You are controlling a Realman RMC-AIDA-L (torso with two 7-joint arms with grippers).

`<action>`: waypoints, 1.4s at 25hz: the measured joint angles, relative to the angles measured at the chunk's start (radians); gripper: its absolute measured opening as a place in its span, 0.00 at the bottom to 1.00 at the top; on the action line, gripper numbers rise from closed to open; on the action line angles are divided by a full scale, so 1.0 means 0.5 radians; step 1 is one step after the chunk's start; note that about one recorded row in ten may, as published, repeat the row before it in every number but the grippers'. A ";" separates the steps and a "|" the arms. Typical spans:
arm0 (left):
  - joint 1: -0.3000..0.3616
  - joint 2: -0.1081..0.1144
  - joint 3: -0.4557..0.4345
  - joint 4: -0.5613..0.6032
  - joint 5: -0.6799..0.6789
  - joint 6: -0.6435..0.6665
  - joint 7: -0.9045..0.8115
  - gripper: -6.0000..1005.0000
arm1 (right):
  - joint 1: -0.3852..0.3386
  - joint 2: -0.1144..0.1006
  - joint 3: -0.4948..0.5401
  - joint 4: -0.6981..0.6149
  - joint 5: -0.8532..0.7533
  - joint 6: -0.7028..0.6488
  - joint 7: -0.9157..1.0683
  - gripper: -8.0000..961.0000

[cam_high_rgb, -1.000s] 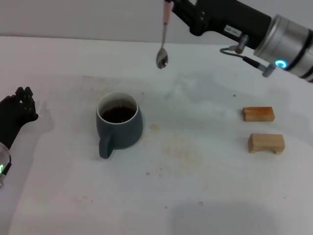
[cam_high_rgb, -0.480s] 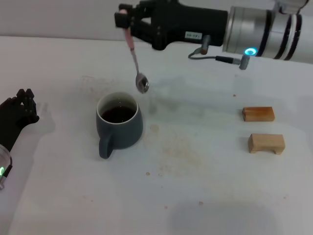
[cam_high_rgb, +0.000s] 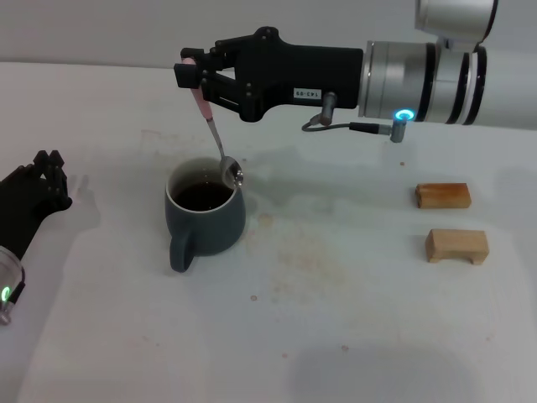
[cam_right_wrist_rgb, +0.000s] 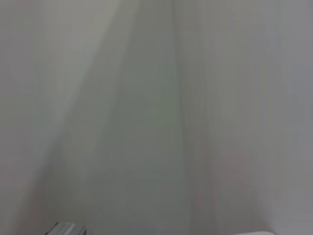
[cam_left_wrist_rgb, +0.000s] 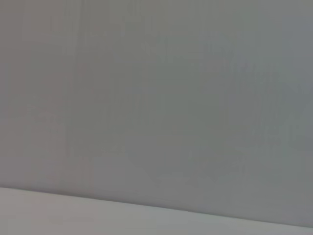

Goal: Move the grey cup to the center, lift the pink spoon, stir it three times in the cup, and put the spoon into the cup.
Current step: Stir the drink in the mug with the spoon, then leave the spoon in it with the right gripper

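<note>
The grey cup (cam_high_rgb: 205, 214) stands on the white table left of the middle, handle toward me, with dark liquid inside. My right gripper (cam_high_rgb: 195, 74) reaches in from the right above the cup and is shut on the pink spoon (cam_high_rgb: 211, 128). The spoon hangs slanted, pink handle up; its silver bowl (cam_high_rgb: 229, 172) sits at the cup's far right rim. My left gripper (cam_high_rgb: 42, 186) rests at the table's left edge, away from the cup. Both wrist views show only blank grey surface.
Two small wooden blocks (cam_high_rgb: 442, 196) (cam_high_rgb: 456, 246) lie at the right of the table. The right arm's black and silver forearm (cam_high_rgb: 377, 71) spans the upper part of the head view. Faint stains mark the table (cam_high_rgb: 302, 260) near the middle.
The right arm has swung left and come down with the spoon. The spoon's bowl went from high above the table to the cup's rim. The left arm barely moved.
</note>
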 joint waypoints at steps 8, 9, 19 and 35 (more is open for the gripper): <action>-0.017 0.000 0.018 -0.010 0.000 -0.008 -0.038 0.14 | 0.108 0.003 -0.012 0.106 0.013 0.149 -0.118 0.13; -0.016 0.000 0.022 -0.015 0.000 -0.010 -0.038 0.14 | 0.120 0.004 -0.015 0.125 0.014 0.163 -0.135 0.13; -0.007 0.000 0.026 -0.022 -0.002 -0.018 -0.051 0.14 | 0.227 0.007 -0.005 0.345 0.025 0.312 -0.362 0.13; -0.041 0.012 0.010 -0.005 -0.223 -0.010 -0.035 0.14 | 0.187 0.007 0.045 0.558 0.134 0.331 -0.674 0.13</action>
